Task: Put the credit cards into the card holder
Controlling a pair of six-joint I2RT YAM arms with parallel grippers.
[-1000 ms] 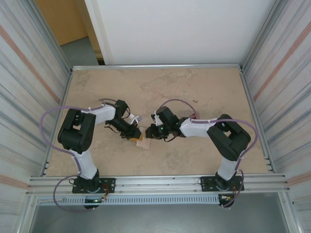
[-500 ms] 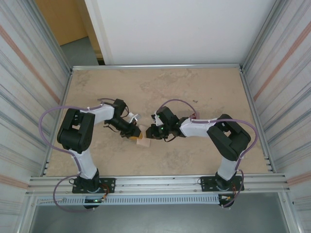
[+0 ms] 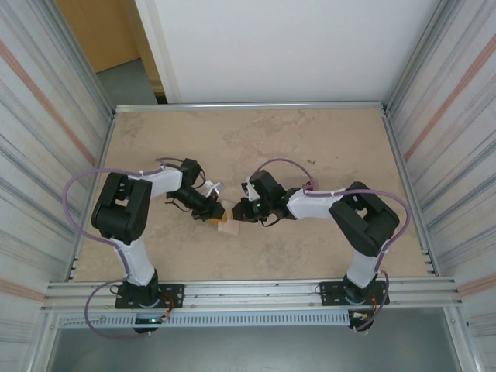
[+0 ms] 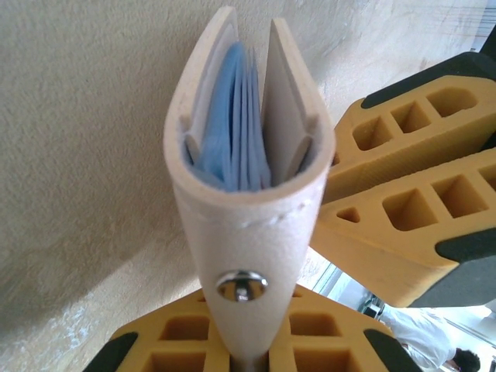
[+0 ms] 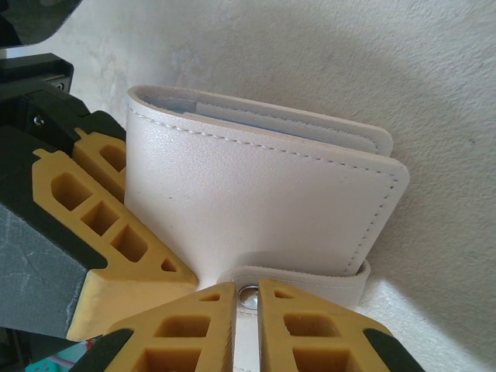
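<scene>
The card holder is a beige fold-over wallet standing on edge on the table between the two arms. My left gripper is shut on its near end, just below a metal snap. Pale blue inner pockets show between the two nearly closed covers. My right gripper is slightly open at the wallet's little snap tab, and the folded cover rises in front of it. The left gripper's yellow fingers press against the wallet's left side. The credit cards are hidden.
The beige stone-patterned table stretches behind and to both sides of the grippers. Metal frame rails run along the near edge, and ribbed walls close in left and right.
Both grippers stay on the card holder at the table's middle. I see no clear movement of either arm or the wallet.
</scene>
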